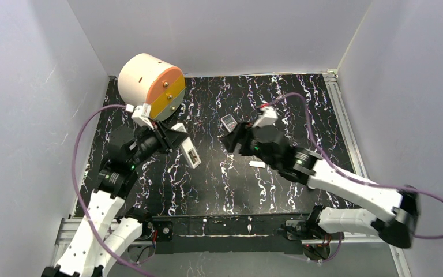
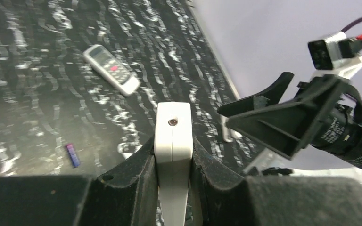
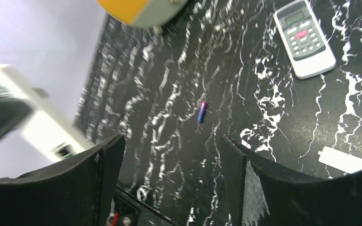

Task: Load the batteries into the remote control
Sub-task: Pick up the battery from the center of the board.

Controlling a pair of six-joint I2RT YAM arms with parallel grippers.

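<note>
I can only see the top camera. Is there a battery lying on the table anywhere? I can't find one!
Observer: Yes. The right wrist camera shows one purple battery lying loose on the black table, ahead of the open right gripper.
Operator: Is the left hand really pinching its remote?
Observer: Yes. The left wrist camera shows the left gripper shut on the white remote, one finger pressed on each side.

Both arms look alike to me. Left arm (image 1: 101, 210) and right arm (image 1: 352, 183): white shells far behind the jaws, black joint housings closer in. A purple cable (image 1: 74, 164) loops along each. A small green lamp (image 1: 131, 167) sits behind each wrist. Fingers (image 3: 66, 188) are matte black and angular.
</note>
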